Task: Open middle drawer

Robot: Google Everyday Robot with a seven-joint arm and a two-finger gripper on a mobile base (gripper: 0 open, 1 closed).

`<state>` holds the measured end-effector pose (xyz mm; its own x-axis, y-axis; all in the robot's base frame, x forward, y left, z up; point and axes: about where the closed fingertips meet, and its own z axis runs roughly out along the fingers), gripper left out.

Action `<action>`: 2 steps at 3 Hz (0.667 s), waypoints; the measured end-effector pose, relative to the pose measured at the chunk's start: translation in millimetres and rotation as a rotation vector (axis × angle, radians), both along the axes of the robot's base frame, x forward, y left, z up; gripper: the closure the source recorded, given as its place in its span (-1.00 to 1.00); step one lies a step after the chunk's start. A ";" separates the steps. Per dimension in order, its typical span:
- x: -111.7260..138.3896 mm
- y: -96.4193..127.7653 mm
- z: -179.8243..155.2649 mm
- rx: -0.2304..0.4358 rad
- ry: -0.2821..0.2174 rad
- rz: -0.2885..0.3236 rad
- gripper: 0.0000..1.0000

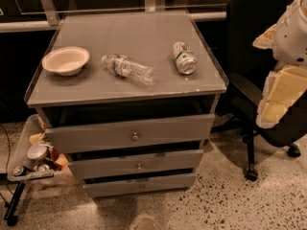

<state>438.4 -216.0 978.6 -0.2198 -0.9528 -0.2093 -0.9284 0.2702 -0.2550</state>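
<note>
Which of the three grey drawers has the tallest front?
The top drawer, just under the tabletop; the middle drawer and bottom drawer are slimmer. The gripper is far right.

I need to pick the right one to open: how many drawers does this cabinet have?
3, stacked: the top drawer under the tabletop, the middle drawer below it, the bottom drawer lowest. None seems hidden. The gripper is at the right edge.

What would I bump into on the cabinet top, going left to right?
A bowl, water bottle, can, then the robot's arm at the right edge; its gripper is in view.
</note>
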 end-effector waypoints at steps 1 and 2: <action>-1.1 3.1 -3.6 0.003 -0.001 0.000 -1.00; -9.9 17.4 -36.2 0.010 0.028 0.009 -1.00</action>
<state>428.5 -198.5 942.4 -0.2169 -0.9528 -0.2124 -0.9376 0.2639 -0.2263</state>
